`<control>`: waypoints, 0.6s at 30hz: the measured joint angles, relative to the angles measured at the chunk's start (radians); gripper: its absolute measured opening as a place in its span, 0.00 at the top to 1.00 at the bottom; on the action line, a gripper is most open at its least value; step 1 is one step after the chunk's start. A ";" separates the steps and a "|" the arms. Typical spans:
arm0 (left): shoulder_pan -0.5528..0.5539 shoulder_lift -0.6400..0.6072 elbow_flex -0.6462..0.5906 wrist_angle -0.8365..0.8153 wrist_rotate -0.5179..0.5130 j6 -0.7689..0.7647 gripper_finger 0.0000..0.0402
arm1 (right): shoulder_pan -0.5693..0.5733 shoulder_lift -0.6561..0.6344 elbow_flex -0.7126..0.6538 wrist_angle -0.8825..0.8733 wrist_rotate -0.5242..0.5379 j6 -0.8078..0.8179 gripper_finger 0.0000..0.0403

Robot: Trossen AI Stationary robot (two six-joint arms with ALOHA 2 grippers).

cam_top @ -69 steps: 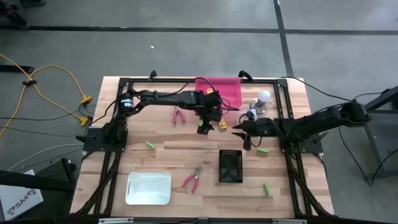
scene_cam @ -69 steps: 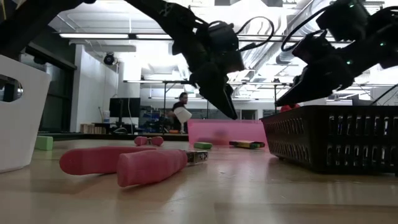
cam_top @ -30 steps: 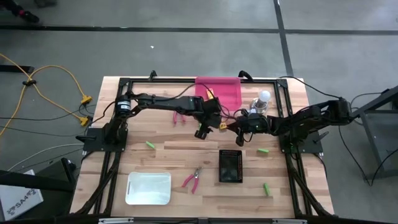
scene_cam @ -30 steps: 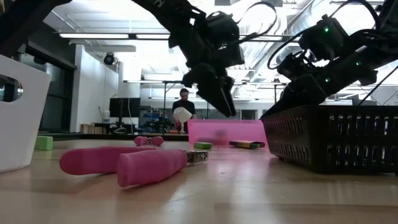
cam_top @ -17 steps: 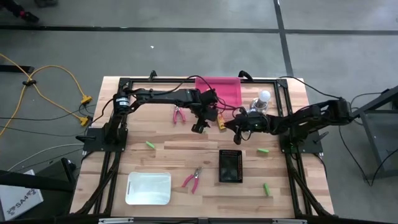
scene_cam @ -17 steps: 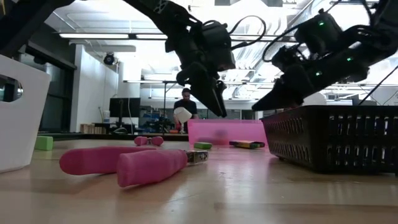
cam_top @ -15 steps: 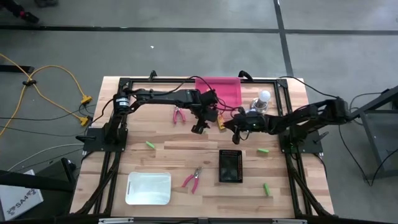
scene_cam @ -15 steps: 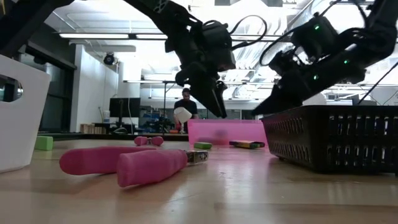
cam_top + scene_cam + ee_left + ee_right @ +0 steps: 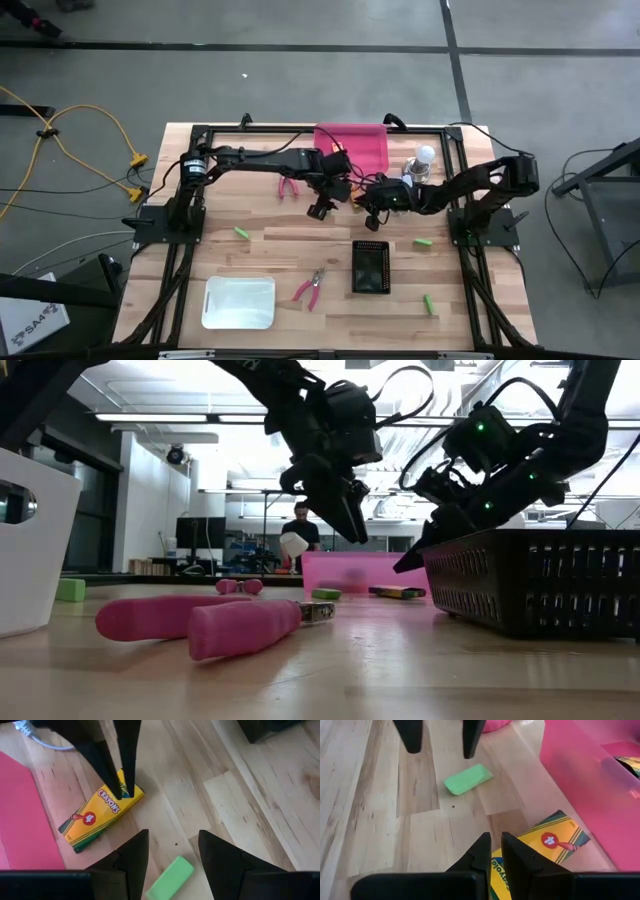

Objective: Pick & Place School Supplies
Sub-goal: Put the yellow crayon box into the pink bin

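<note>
A yellow crayon box (image 9: 100, 817) (image 9: 540, 851) lies flat on the table in front of the pink bin (image 9: 355, 148). My right gripper (image 9: 492, 851) (image 9: 372, 213) slants down from the table's right, its fingers almost together, tips at the box's end (image 9: 125, 794). My left gripper (image 9: 172, 855) (image 9: 320, 210) hangs open just left of it, above a green block (image 9: 170, 877) (image 9: 467, 779) that lies flat on the wood. Pink-handled pliers (image 9: 288, 186) (image 9: 308, 288) and other green blocks (image 9: 241, 232) (image 9: 422, 241) (image 9: 429, 303) lie apart on the table. My right gripper's fingertips (image 9: 121, 790) stand at the crayon box's end nearest the table's right side, coming down at a slant from that side. I cannot tell whether they touch the box, which lies flat on the table.
A black mesh basket (image 9: 370, 268) stands near the table's middle, a white tray (image 9: 239, 302) at the near left. A white bulb with a cable (image 9: 423, 160) sits right of the pink bin. In the low view a person stands far off in the room.
My right gripper has reached toward the table's left and slightly down, coming up to the crayon box's end. The box and the green block have stayed where they were.
</note>
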 joint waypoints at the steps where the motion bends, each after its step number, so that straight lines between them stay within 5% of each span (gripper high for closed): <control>1: -0.001 0.000 0.000 0.004 0.000 -0.001 0.59 | -0.002 0.000 0.000 -0.002 0.000 0.000 0.92; 18: -0.014 -0.001 0.000 0.016 0.001 -0.005 0.59 | -0.020 0.000 0.000 -0.051 -0.054 0.018 0.92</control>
